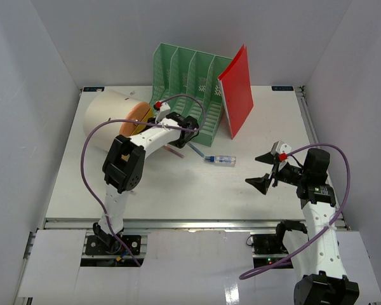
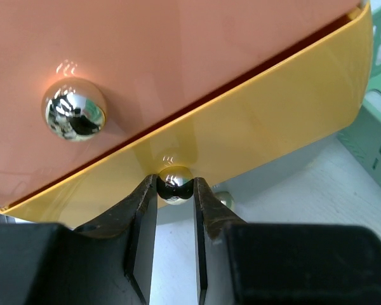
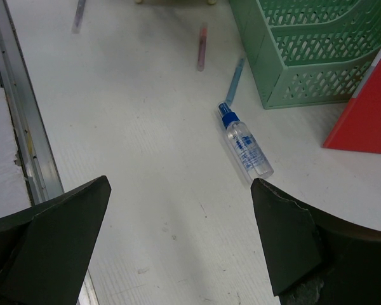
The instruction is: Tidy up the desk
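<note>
On the desk (image 1: 178, 197), just ahead of the right gripper (image 3: 181, 190), a small clear spray bottle (image 3: 246, 147) with a blue cap lies on its side. Just beyond its cap lie a blue pen (image 3: 234, 81) and a pink pen (image 3: 202, 47), apart from each other. Farther back a green slotted file rack (image 1: 189, 86) stands upright with a red folder (image 1: 237, 91) leaning at its right end, and a beige cylinder (image 1: 105, 117) with an orange face sits to its left. The right gripper hovers over bare tabletop, jaws spread wide and holding nothing. The left arm stretches over the pens to the cylinder, where the left gripper (image 2: 175, 190) pinches a small chrome knob (image 2: 175, 183) on a yellow drawer front (image 2: 260, 133). The orange front (image 2: 178, 57) beside it carries a second knob (image 2: 73, 109). The desk is a flat white tabletop with a metal rail (image 3: 22, 127) along its near edge, spanning the space between the white walls.
</note>
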